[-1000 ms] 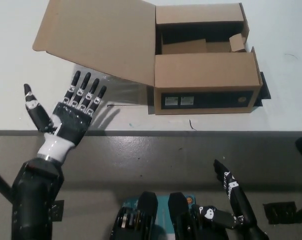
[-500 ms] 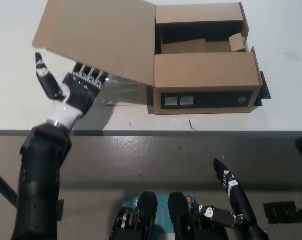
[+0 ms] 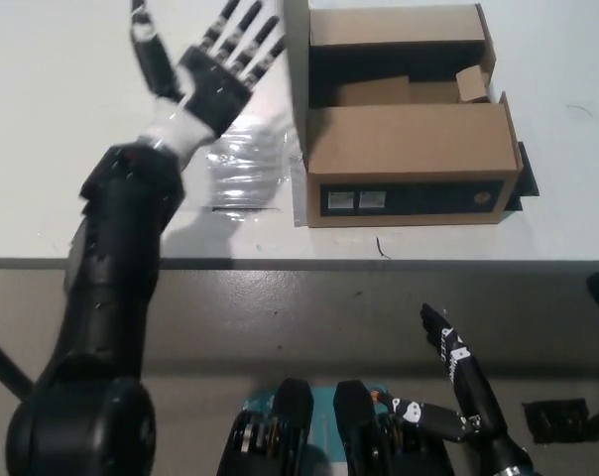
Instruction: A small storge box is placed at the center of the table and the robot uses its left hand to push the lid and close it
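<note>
The left hand (image 3: 215, 69) is spread flat against the raised lid (image 3: 298, 59), placed to tip it over the cardboard box (image 3: 409, 149) at the table (image 3: 42, 149) centre; the box is not yet closed. The right hand (image 3: 463, 392) rests low, fingers loosely apart, holding nothing.

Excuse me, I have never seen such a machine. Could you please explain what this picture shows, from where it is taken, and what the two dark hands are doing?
The picture comes from a camera on the head of a humanoid robot, looking steeply down at a white table. Near its middle stands a small cardboard storage box. Its lid is seen nearly edge-on at the box's left side, so the box is not closed. The left robot hand is raised beside the lid with its fingers spread, holding nothing; I cannot tell whether it touches the lid. The right robot hand rests low at the bottom right, below the table edge, also holding nothing. A clear plastic sheet lies left of the box.
</note>
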